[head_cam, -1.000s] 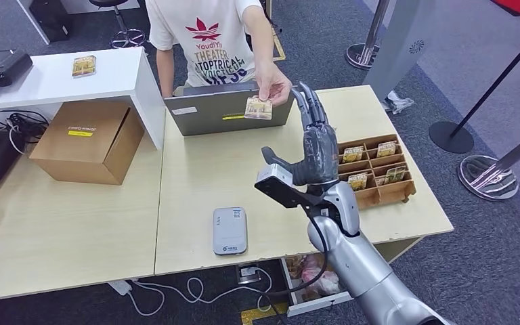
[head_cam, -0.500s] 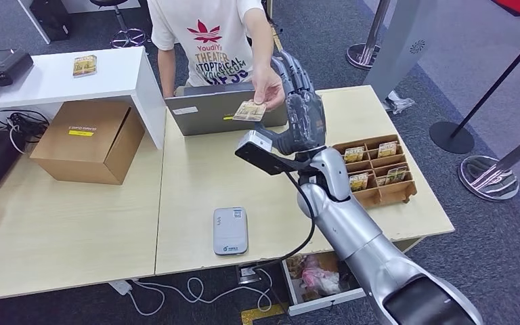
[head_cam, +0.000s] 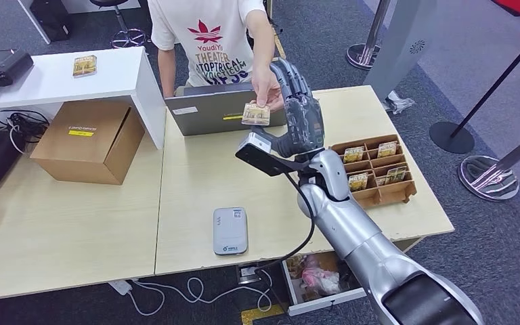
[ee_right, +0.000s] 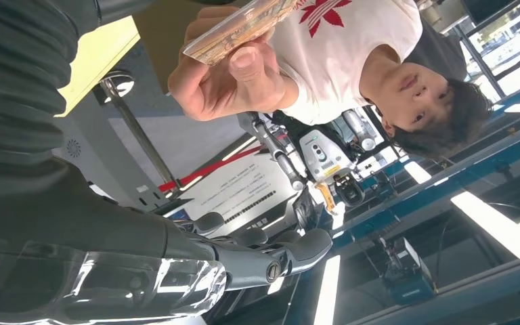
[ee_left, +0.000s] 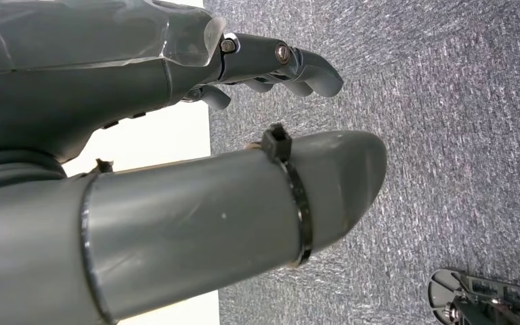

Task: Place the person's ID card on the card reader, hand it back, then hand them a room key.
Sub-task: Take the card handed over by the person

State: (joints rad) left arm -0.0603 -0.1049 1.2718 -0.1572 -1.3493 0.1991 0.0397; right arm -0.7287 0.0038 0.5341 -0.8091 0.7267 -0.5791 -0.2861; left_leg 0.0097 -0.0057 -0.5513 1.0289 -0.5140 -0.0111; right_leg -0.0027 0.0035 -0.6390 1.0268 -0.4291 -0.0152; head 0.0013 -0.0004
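I see left hand hanging over carpet, fingers open, holding nothing | card reader flat on pale counter, near edge | ID card pinched by person's hand over laptop; I judge it thin, stiff, slick: take free edge | right hand spread beside it, empty | key tray rightmost.

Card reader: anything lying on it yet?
No. The card reader lies bare on the table, and the ID card is in the person's hand.
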